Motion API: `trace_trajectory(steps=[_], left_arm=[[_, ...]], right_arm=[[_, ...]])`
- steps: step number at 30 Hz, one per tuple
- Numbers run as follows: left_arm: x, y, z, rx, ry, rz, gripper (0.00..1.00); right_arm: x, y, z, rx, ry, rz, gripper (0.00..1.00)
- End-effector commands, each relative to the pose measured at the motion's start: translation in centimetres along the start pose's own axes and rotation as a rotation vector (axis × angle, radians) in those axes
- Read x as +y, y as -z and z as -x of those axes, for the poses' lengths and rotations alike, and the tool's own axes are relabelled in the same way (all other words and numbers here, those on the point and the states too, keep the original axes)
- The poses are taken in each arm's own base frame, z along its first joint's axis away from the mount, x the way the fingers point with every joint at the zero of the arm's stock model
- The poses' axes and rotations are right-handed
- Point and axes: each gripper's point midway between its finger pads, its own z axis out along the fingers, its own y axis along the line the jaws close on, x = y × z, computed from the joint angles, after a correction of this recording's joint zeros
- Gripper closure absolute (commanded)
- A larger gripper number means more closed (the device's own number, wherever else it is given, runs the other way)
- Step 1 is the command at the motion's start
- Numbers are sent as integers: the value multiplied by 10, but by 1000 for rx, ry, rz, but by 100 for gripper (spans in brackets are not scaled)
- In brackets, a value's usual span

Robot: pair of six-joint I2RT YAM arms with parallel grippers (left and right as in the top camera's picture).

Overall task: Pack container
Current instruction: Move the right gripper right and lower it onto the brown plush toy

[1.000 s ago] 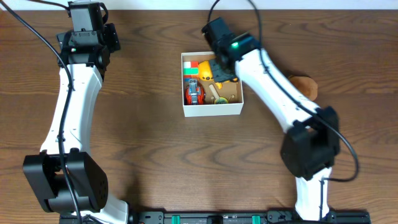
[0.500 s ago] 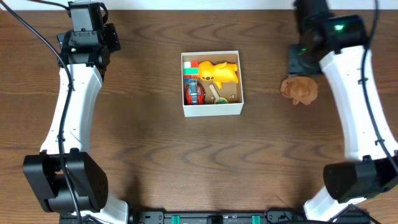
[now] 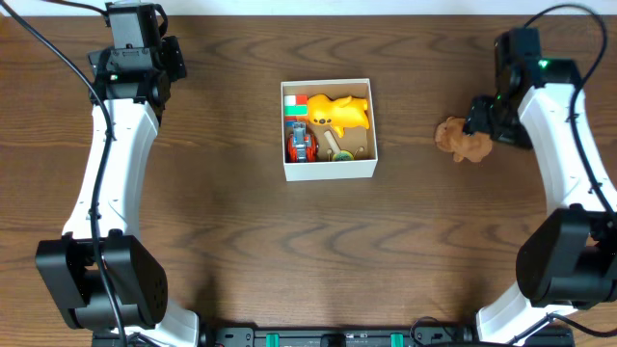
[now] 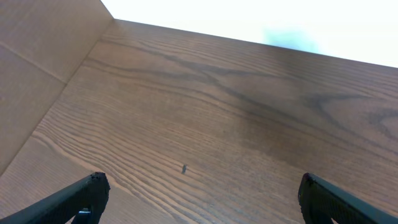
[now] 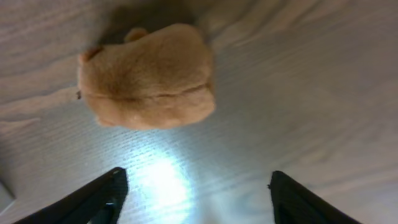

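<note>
My right gripper is wide open and holds nothing. A fuzzy brown plush toy lies on the dark wooden table just ahead of it, not between my fingers. The square white cardboard box sits well beyond the toy, with a yellow toy animal and other small toys inside. My left gripper is wide open and empty too, far from the box

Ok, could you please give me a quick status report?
Left tool open, empty. Right tool open by brown plush toy, not gripping. Container holds yellow toy, others. Nothing in the way.
</note>
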Motion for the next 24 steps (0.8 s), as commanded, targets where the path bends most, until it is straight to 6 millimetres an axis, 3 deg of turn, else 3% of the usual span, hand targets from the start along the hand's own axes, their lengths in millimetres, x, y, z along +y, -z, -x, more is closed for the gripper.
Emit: trace_trajectory(steps=[1, 8, 13, 15, 17, 19, 24], left_arm=[[5, 9, 11, -30, 18, 5, 2], [5, 9, 12, -30, 18, 6, 2], [5, 9, 12, -30, 18, 6, 2], [5, 9, 12, -30, 18, 5, 2], [5, 9, 12, -30, 18, 6, 2], [5, 9, 12, -30, 18, 6, 2], [5, 9, 11, -30, 18, 6, 2]], right_arm=[[5, -26, -15, 46, -1, 19, 23], [25, -69, -14, -37, 91, 106, 20], [29, -81, -9, -90, 97, 119, 18], [29, -81, -8, -96, 97, 121, 22], [30, -80, -6, -105, 105, 123, 32], [31, -80, -3, -118, 131, 125, 49], [34, -79, 2, -140, 147, 140, 99]])
